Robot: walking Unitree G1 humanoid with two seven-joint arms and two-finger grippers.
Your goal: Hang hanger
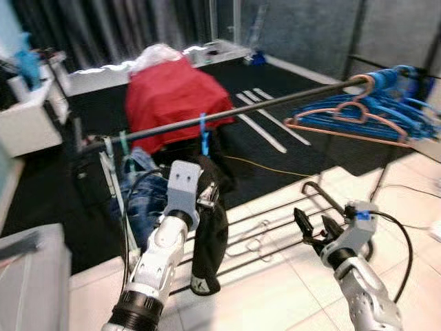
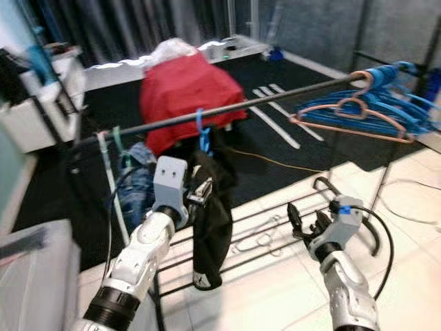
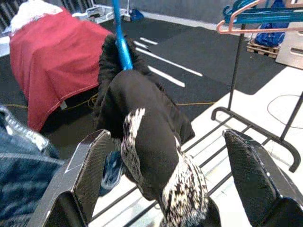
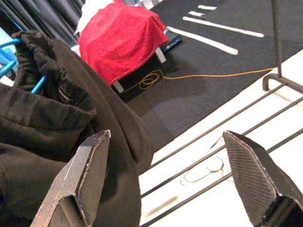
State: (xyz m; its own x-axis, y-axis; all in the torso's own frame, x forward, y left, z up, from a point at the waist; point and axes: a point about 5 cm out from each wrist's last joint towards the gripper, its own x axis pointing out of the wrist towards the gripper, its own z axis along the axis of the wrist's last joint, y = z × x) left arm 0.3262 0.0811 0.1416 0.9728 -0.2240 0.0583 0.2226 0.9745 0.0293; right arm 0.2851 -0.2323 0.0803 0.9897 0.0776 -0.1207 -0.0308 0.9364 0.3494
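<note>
A blue hanger [image 3: 120, 42] hooks over the dark rail [image 1: 275, 103], and a black garment [image 1: 210, 241] hangs from it. My left gripper [image 1: 207, 196] is raised against the upper part of that garment. It is open, with the cloth [image 3: 142, 104] lying between its spread fingers [image 3: 90, 165]. My right gripper [image 1: 313, 226] is lower and to the right, over the rack's base bars, open and holding nothing. In the right wrist view the black garment [image 4: 71, 132] sits off to one side of it.
A bunch of blue hangers and one orange hanger [image 1: 358, 117] sit at the rail's right end. Jeans [image 1: 141, 200] hang on a green hook at the left end. A red-covered object [image 1: 172, 96] stands behind. The rack's base bars [image 1: 275, 224] cross the tiles; a grey bin [image 1: 34, 276] is near left.
</note>
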